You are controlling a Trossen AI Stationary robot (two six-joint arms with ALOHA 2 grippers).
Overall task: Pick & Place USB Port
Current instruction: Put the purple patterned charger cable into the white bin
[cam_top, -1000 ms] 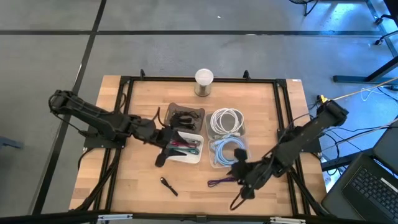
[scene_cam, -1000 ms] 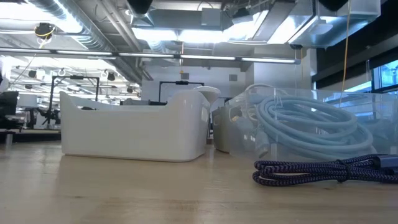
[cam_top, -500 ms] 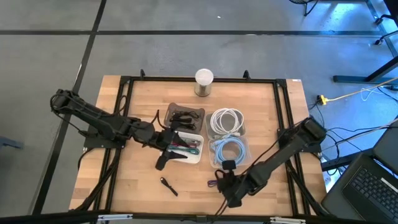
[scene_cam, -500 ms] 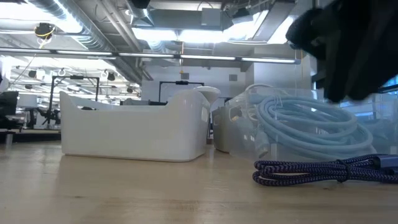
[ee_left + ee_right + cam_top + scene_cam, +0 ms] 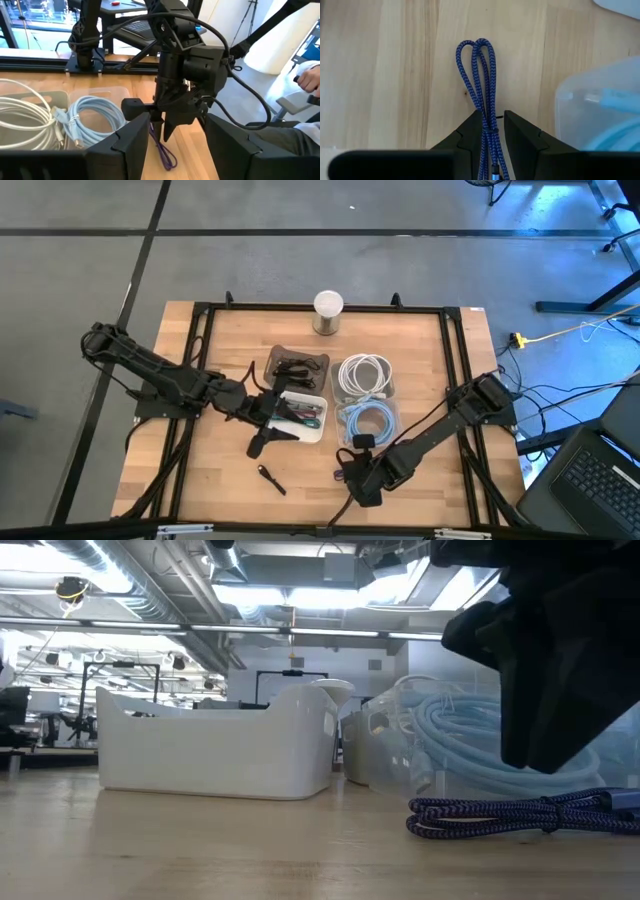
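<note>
A purple-blue braided USB cable point(image 5: 479, 75), folded into a bundle, lies flat on the wooden table point(image 5: 220, 350) in front of the clear boxes; it also shows in the low view point(image 5: 520, 815). My right gripper point(image 5: 493, 115) points down over it, open, one finger on each side of the bundle near its middle; the looped end point(image 5: 476, 46) lies clear ahead. In the high view my right gripper point(image 5: 350, 473) is near the table's front edge. My left gripper point(image 5: 268, 420) hovers open by the white bin point(image 5: 316, 432), with nothing between its fingers point(image 5: 131, 142).
A clear box with a light-blue cable point(image 5: 366, 420), another with a white cable point(image 5: 363, 373), a dark tray of black cables point(image 5: 298, 367) and a white cup point(image 5: 328, 311) stand behind. A small black piece point(image 5: 271, 478) lies at the front left.
My right gripper has come down and toward the table's left, tipping to point more steeply down, and now stands over the purple cable. The cable has stayed where it was.
</note>
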